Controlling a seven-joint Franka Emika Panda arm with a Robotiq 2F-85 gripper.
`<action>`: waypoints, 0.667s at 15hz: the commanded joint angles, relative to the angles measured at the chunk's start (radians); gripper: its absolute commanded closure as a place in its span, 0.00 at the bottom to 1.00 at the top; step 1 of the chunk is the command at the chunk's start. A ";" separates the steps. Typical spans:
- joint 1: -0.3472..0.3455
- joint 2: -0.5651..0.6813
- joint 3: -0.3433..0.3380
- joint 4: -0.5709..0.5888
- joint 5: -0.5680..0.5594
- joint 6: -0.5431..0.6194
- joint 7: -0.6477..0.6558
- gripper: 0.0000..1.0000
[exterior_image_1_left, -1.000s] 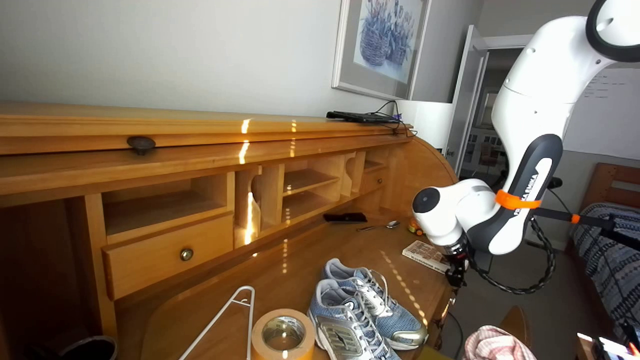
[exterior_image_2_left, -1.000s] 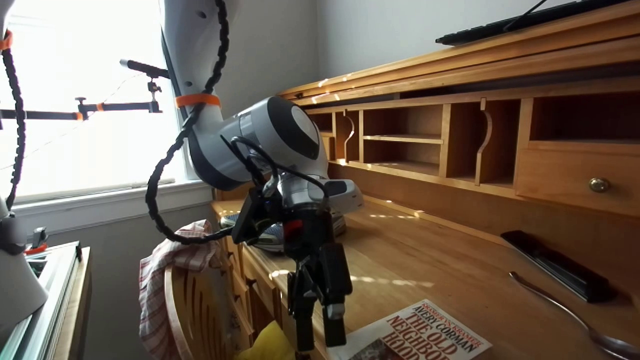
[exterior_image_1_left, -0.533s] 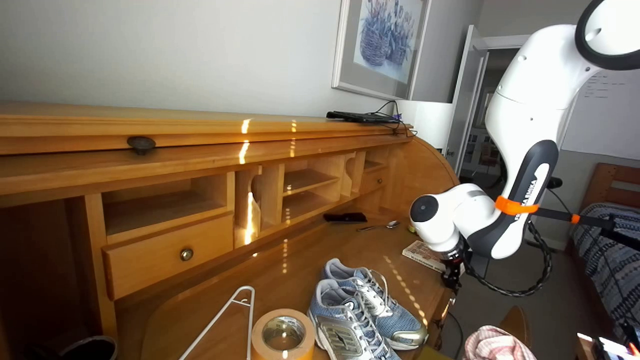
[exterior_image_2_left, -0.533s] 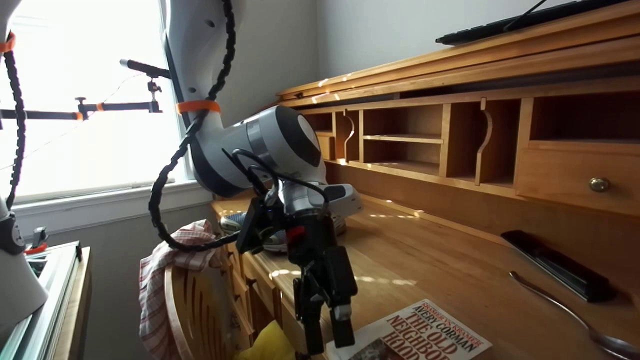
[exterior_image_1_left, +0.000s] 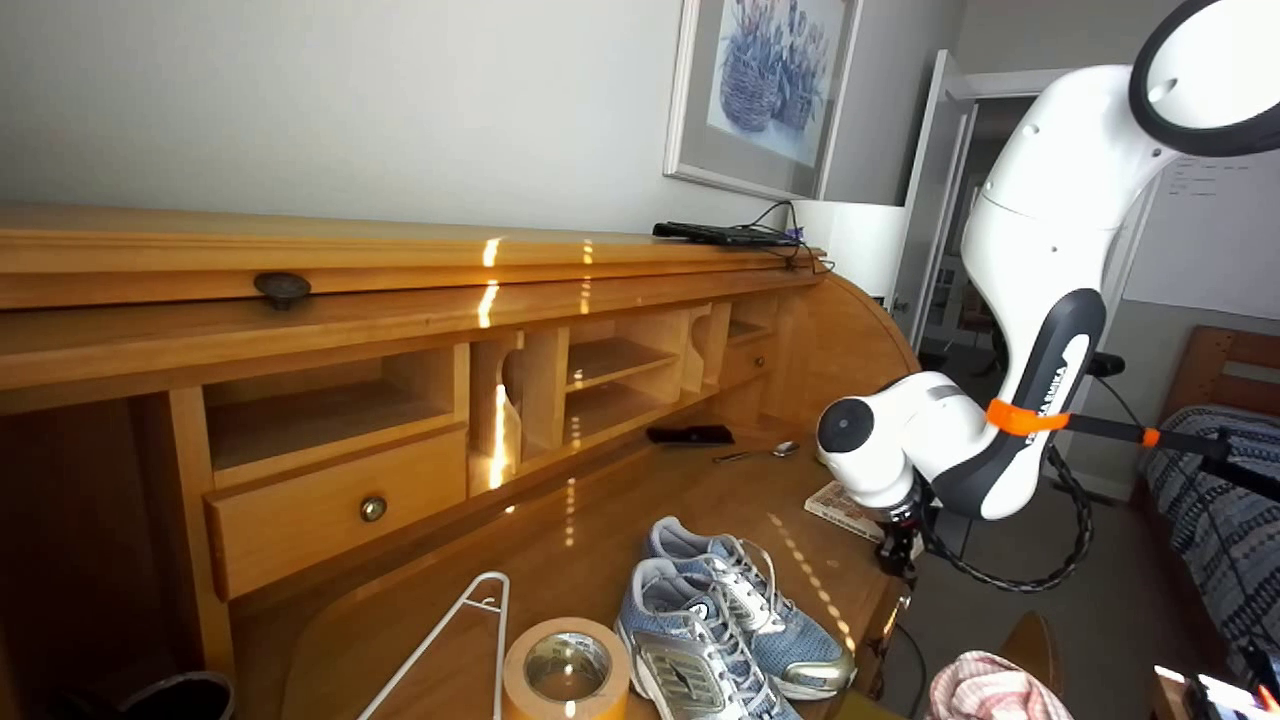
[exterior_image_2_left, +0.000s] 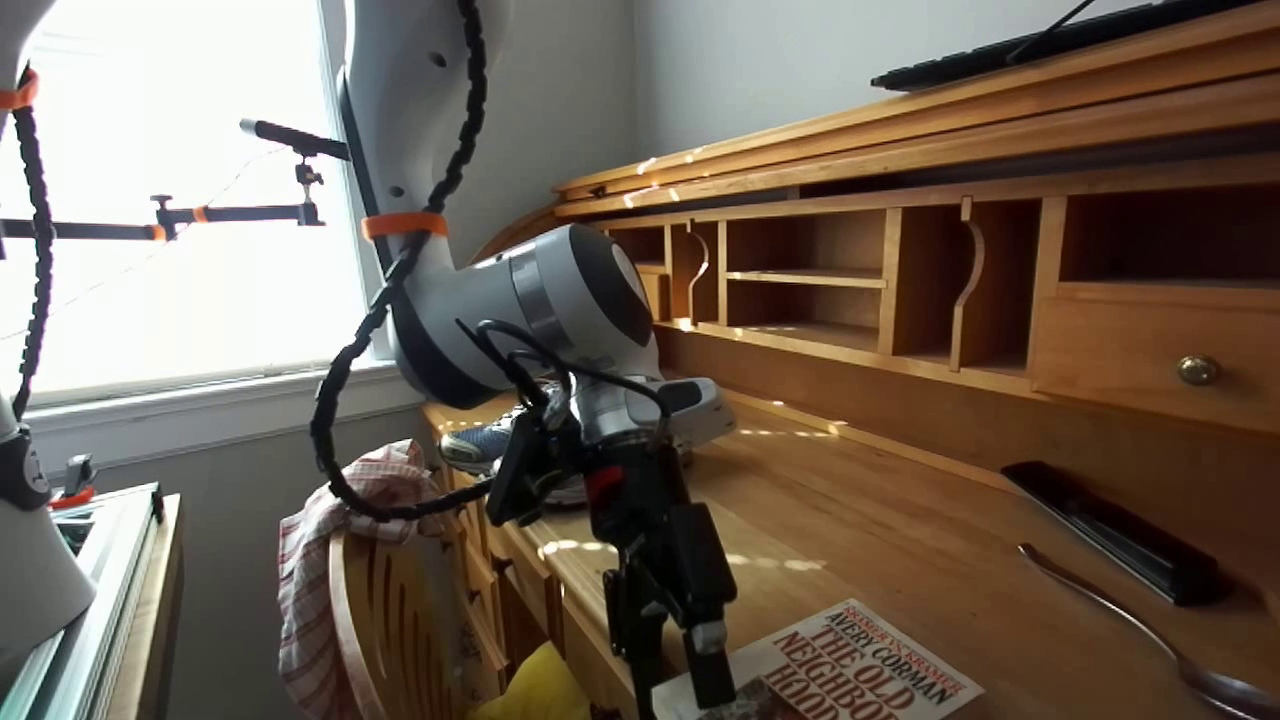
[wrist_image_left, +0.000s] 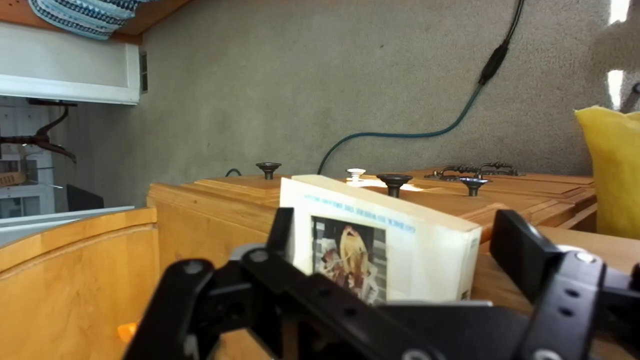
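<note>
My gripper (wrist_image_left: 395, 232) stands open at the front edge of the desk, its fingers wide apart. Between them in the wrist view shows a white paperback book (wrist_image_left: 425, 260) with a small picture on its cover. The left finger (wrist_image_left: 281, 232) overlaps the book's side in that view; whether it touches cannot be told. In an exterior view the gripper (exterior_image_2_left: 680, 690) hangs tilted over the near corner of the book (exterior_image_2_left: 880, 665), which lies flat on the desk, red lettering up. The gripper (exterior_image_1_left: 897, 560) partly hides the book (exterior_image_1_left: 840, 508) in an exterior view as well.
Grey-blue sneakers (exterior_image_1_left: 720, 620), a tape roll (exterior_image_1_left: 568, 665) and a white hanger (exterior_image_1_left: 430, 645) lie on the desk. A spoon (exterior_image_2_left: 1110, 610) and a black case (exterior_image_2_left: 1115, 535) lie beyond the book. Cubbyholes (exterior_image_2_left: 805, 270) line the back. A chair (exterior_image_2_left: 385, 610) stands in front.
The arm has lowered, and the gripper has moved inward over the book's corner, tilting a little more. Its fingers have stayed open. The book and the other things have not moved.
</note>
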 joint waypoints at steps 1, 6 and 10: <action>-0.032 0.033 0.021 0.028 -0.051 0.009 0.046 0.27; -0.051 0.054 0.033 0.045 -0.054 0.008 0.049 0.57; -0.064 0.056 0.052 0.047 -0.005 -0.018 0.009 0.86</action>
